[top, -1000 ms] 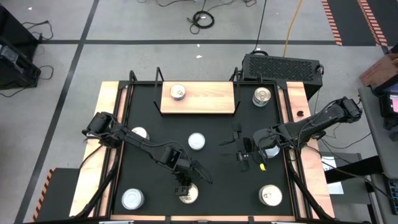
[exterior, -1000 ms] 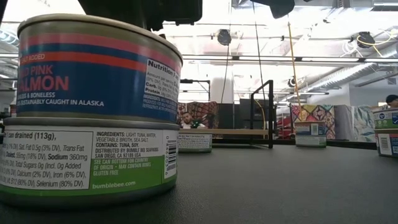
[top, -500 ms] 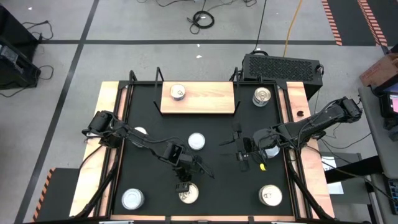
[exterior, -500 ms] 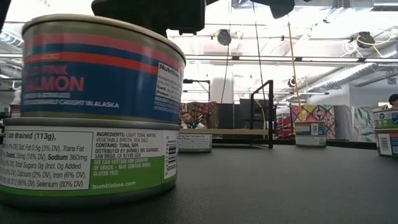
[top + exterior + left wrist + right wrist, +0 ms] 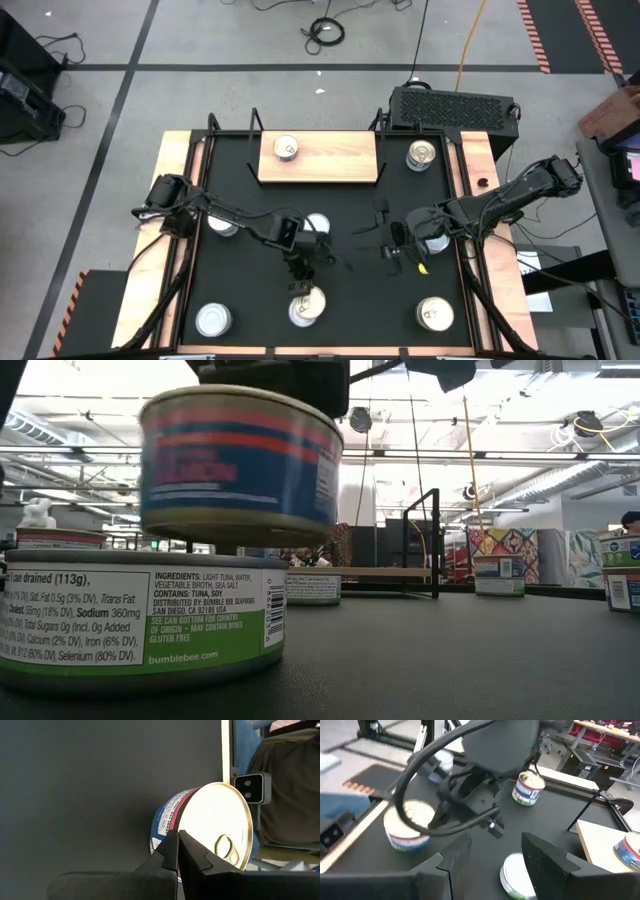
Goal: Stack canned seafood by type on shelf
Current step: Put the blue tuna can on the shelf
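A blue-and-red salmon can point(image 5: 240, 465) hangs just above a green-labelled tuna can point(image 5: 140, 615) at the table's near edge. My left gripper point(image 5: 300, 282) is shut on it. In the left wrist view the can's silvery top point(image 5: 220, 825) with its pull ring faces me past the gripper point(image 5: 177, 834). The shelf point(image 5: 330, 160) lies at the far middle with one can point(image 5: 287, 149) standing on it. My right gripper point(image 5: 386, 242) hovers open right of centre, and a silver-topped can point(image 5: 517, 875) lies below it. My left gripper pinches the salmon can's top rim point(image 5: 181, 817) between its two shut fingers, one over the side wall and one over the lid. The fingers slant down toward the table's near edge. The can hangs below them, slightly tilted, clear of the tuna can.
Loose cans stand at the table's centre point(image 5: 316, 227), left point(image 5: 222, 222), far right point(image 5: 422, 154), near left point(image 5: 213, 320) and near right point(image 5: 434, 314). Another can point(image 5: 434, 240) sits under the right arm. Black rods point(image 5: 381, 172) rise at the shelf's ends.
My left gripper has moved up, toward the far edge and a little to the right. The salmon can, which rested on the tuna can, first shifted on it and now hangs clear above it. The tuna can has stayed in place.
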Motion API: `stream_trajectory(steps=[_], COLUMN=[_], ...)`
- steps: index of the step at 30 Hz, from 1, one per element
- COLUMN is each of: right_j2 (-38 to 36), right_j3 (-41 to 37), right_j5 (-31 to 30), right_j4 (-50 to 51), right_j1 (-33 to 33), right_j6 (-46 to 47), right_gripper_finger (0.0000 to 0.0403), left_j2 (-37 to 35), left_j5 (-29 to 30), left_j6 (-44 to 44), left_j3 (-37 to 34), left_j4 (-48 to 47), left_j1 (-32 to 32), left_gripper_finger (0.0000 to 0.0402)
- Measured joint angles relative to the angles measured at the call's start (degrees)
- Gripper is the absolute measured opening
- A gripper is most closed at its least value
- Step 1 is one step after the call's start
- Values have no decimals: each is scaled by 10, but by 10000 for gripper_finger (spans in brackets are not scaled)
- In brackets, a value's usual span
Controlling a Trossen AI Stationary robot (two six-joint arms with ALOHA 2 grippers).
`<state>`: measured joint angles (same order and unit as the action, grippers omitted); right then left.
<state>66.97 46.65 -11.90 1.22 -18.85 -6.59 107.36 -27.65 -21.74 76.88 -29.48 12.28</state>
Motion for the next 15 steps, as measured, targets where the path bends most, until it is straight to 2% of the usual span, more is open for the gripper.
stream_trajectory(steps=[8, 15], right_j2=[-48, -59], right_j3=[0, 0], right_j5=[-2, -2], right_j4=[73, 93], right_j1=[0, 0], right_j6=[15, 28], right_gripper_finger=[169, 169], left_j2=[-30, -75], left_j5=[-11, -11], left_j6=[32, 59], left_j3=[1, 1], left_j4=[-8, -30], left_j1=[-59, -141], left_gripper_finger=[0, 0])
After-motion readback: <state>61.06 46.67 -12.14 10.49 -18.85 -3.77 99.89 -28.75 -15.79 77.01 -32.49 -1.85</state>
